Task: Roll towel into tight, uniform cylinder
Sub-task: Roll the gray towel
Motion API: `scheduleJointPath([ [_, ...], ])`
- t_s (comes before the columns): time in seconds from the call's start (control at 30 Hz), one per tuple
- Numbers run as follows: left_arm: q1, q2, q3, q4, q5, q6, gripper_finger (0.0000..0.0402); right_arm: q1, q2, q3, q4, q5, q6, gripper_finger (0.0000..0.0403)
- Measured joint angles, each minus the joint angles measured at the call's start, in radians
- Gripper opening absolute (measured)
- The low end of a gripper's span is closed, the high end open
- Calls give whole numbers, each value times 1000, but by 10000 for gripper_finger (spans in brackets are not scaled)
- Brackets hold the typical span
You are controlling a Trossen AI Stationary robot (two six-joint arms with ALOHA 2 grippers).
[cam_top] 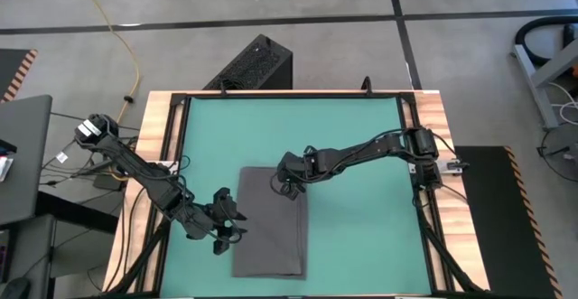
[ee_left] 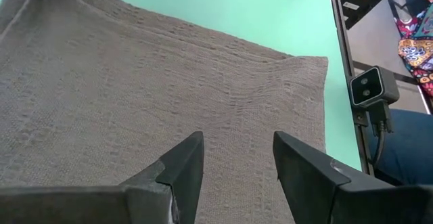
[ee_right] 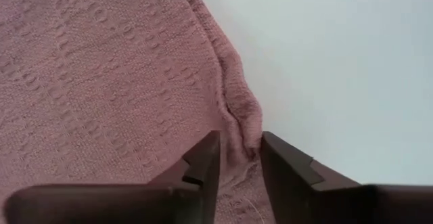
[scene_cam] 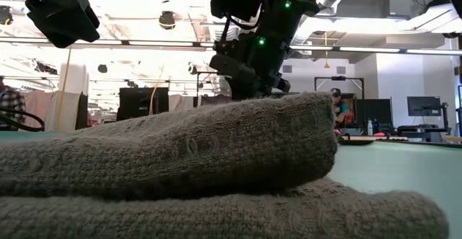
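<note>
— Where is the towel [cam_top: 269,222]?
— Spread flat on the green mat [cam_top: 352,136] of the tabletop, toward the near edge, lying as a long rectangle. In the low view it looks doubled, one layer over another, though that view is too close to be sure.
— And the right gripper [cam_top: 287,183]?
— Over the towel's far right corner. Its fingers [ee_right: 203,166] stand narrowly apart, with a puckered ridge of the towel's edge between their tips.
— The left gripper [cam_top: 228,227]?
— At the towel's left edge, about midway along it, fingers [ee_left: 183,170] spread moderately above the cloth, holding nothing.
</note>
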Motion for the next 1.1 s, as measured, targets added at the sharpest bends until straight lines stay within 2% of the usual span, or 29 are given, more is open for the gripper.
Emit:
scheduleJointPath([
  [0.2, 0, 0, 0, 0, 0, 7, 167, 0, 1, 0, -45, -1, 1, 33],
  [0.27, 0, 0, 0, 0, -1, 7, 167, 0, 1, 0, -55, -2, 0, 17],
  [0.67, 0, 0, 0, 0, -5, 7, 167, 23, -5, 31, -83, -1, -4, 16],
  [0.83, 0, 0, 0, 0, -4, 7, 167, 54, -6, 130, -240, 5, -10, 16],
  [0.93, 0, 0, 0, 0, -4, 6, 167, 82, -6, 187, -379, 44, 27, 16],
  [1.1, 0, 0, 0, 0, -5, 5, 167, 119, -8, 200, -564, 72, 122, 16],
])
